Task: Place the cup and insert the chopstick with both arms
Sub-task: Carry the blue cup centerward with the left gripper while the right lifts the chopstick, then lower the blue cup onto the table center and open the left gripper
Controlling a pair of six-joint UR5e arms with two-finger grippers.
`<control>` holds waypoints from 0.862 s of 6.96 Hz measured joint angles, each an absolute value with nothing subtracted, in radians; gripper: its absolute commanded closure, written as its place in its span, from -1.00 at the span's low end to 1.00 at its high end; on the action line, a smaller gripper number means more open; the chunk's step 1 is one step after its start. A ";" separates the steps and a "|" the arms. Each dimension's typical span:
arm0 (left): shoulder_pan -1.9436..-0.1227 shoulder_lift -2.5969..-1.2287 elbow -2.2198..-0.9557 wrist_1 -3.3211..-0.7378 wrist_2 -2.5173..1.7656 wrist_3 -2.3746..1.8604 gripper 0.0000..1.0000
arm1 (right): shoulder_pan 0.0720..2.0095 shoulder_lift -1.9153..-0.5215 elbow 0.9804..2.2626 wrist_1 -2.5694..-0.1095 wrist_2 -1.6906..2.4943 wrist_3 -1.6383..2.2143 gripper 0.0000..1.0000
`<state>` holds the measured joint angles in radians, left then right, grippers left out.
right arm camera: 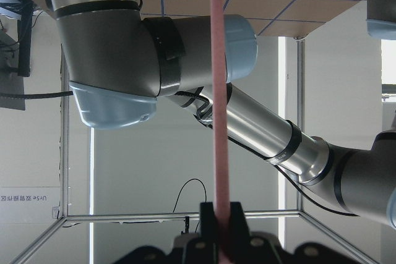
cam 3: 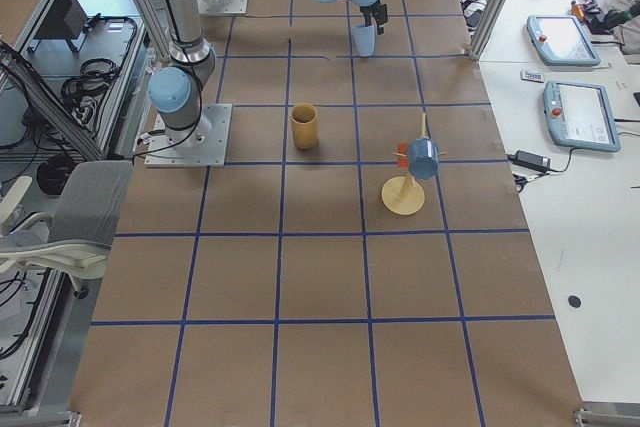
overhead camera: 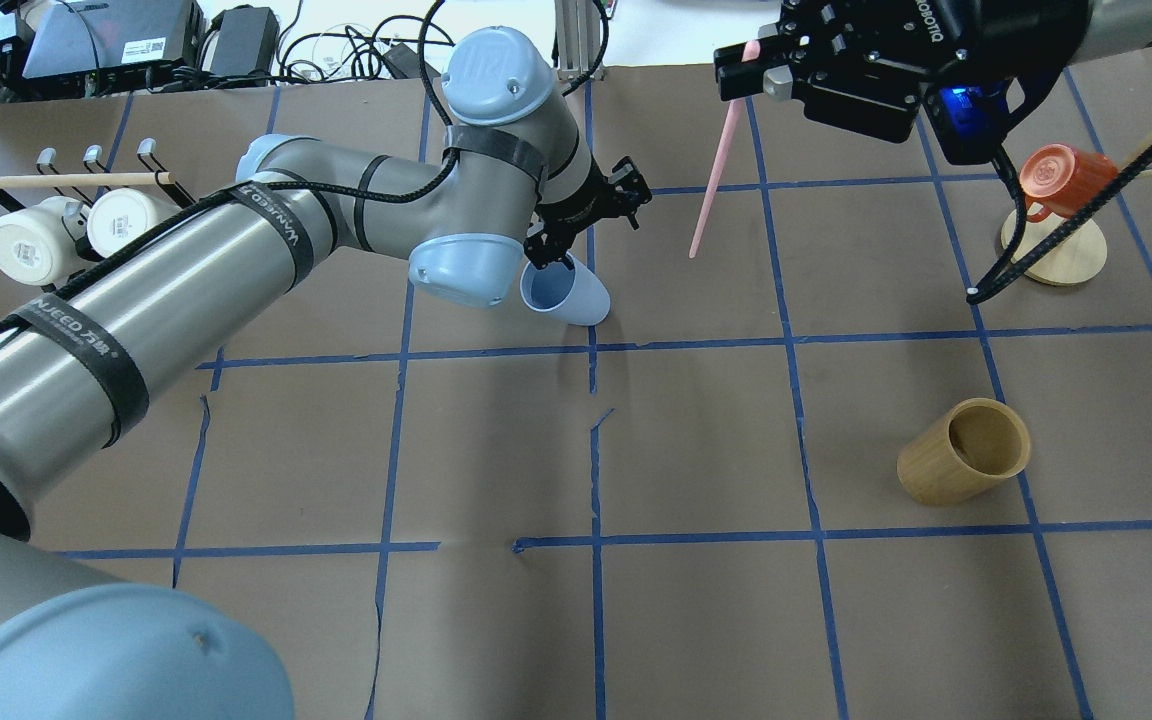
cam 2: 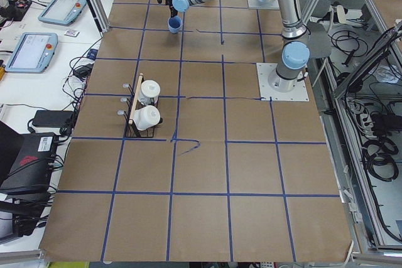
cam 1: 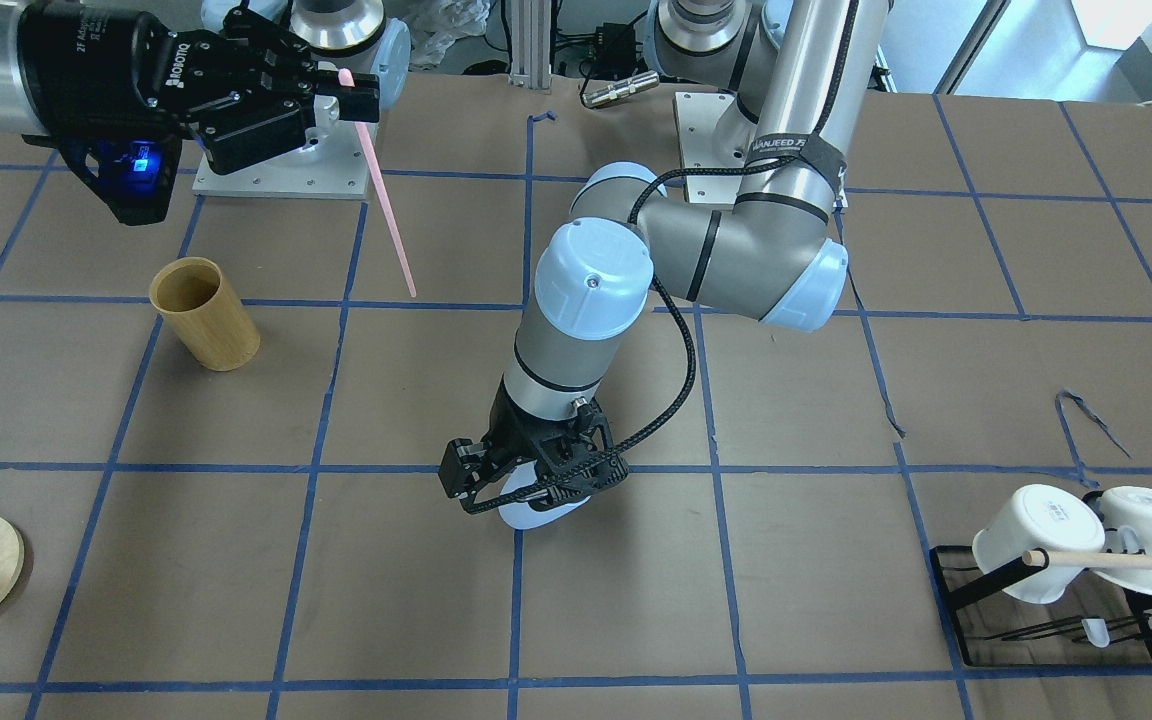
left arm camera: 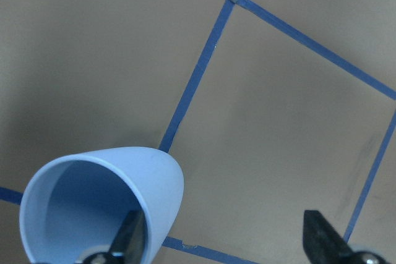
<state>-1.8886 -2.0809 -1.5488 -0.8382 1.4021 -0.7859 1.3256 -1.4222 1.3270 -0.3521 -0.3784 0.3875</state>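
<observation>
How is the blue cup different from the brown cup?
The blue cup is smooth and light blue; the brown cup looks like wood. The blue cup gets narrower toward its bottom; the brown cup has straighter sides. The left claw is open right at the blue cup, one finger by its rim; no claw is near the brown cup. Both are empty.

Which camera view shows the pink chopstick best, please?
The front-facing view: the whole chopstick shows against the table, hanging from the right hand. The overhead view shows most of it too. The right wrist view shows only part, close up. I cannot find it in the others.
</observation>
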 measured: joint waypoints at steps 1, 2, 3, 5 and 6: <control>-1.890 -2.090 -1.549 -0.833 1.403 -0.788 -0.75 | 1.325 -1.422 1.324 -0.354 -0.379 0.389 1.00; -1.892 -2.099 -1.548 -0.820 1.402 -0.791 -0.73 | 1.324 -1.422 1.323 -0.356 -0.379 0.390 1.00; -1.902 -2.111 -1.549 -0.793 1.402 -0.794 -0.73 | 1.324 -1.422 1.323 -0.358 -0.379 0.390 1.00; -1.937 -2.130 -1.545 -0.747 1.402 -0.814 -0.74 | 1.322 -1.422 1.321 -0.359 -0.378 0.390 1.00; -1.945 -2.137 -1.542 -0.733 1.402 -0.819 -0.77 | 1.320 -1.421 1.318 -0.359 -0.378 0.391 1.00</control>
